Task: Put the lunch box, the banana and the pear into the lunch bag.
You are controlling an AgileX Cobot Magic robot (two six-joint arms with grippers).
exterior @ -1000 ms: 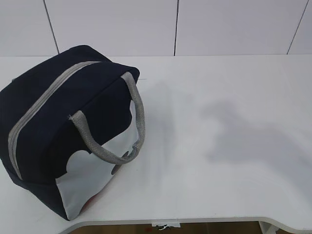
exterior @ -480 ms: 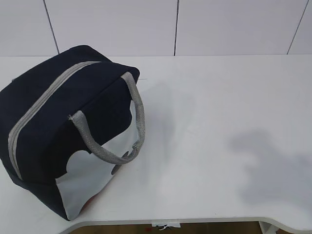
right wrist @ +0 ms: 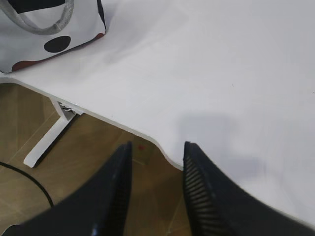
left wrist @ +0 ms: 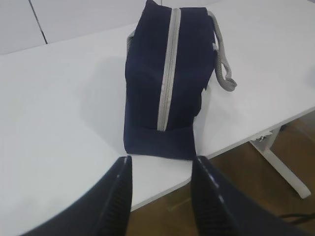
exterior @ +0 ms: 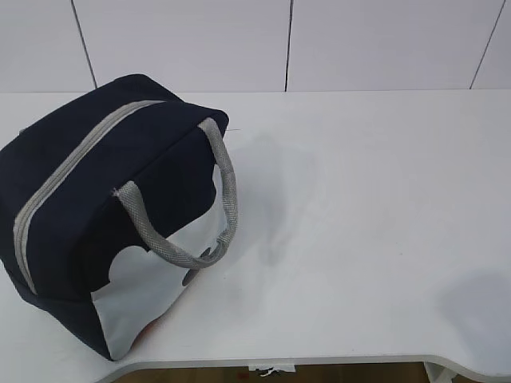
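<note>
Nearest in the left wrist view, the left gripper [left wrist: 160, 189] hangs with its two dark fingers spread and nothing between them, above the near edge of the white surface [left wrist: 59, 123]. Just beyond that gripper sits the lunch bag [left wrist: 167, 88], navy blue, its end panel facing the camera and its grey zipper [left wrist: 167, 73] running closed along the top, away from the gripper. A grey webbing handle [left wrist: 221, 59] droops off the bag's right side in this view.

In the right wrist view, the right gripper [right wrist: 156, 194] is likewise spread and empty, hovering over the surface's front edge with the wooden floor [right wrist: 29, 123] below. Well off to the upper left of that gripper, a corner of the bag shows: its white side panel [right wrist: 74, 24] with a dark dot and a reddish patch, and a loop of handle.

From the exterior view, the bag [exterior: 104, 199] stands on the left part of the surface [exterior: 359, 199], close to the front edge, zipper closed, one handle hanging over the white panel. No gripper is in this view. The lunch box, the banana and the pear are not visible anywhere. Behind the bag rises a white panelled wall [exterior: 184, 40].
</note>
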